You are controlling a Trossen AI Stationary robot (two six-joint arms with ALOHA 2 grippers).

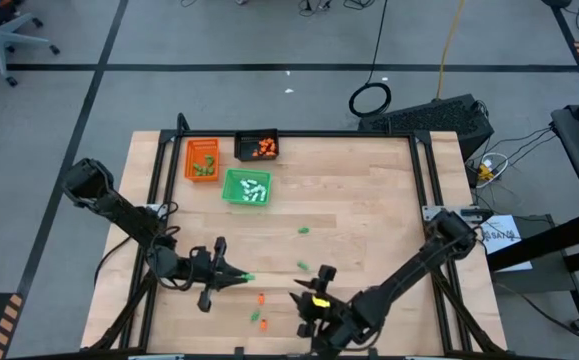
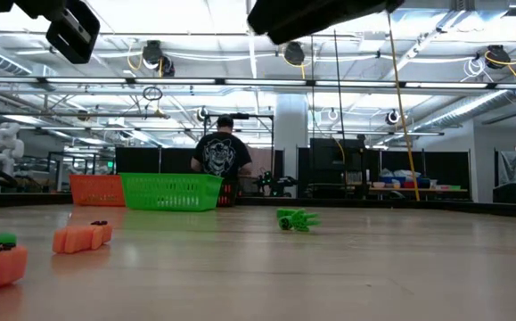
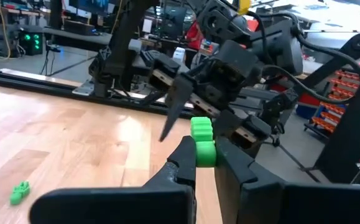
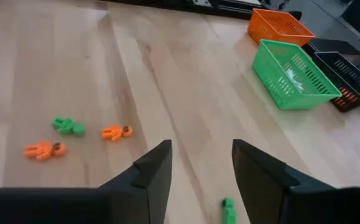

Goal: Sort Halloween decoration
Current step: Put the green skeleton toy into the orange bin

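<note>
The left wrist and high views show the left gripper (image 3: 204, 155) clamping a green piece (image 3: 202, 140); right gripper (image 4: 201, 168) jaws apart.

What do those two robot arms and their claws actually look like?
Both are dark, jointed arms rising from the table's left and right sides. Each ends in a claw with two flat, tapering black fingers: the left claw and the right claw. The right one carries a small yellow marking near its wrist.

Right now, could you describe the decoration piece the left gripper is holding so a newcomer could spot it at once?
Start at the near edge of the wooden table, left of middle, where the left gripper points inward. Pinched at its tips is a small green piece, the only decoration lifted off the wood.
</note>
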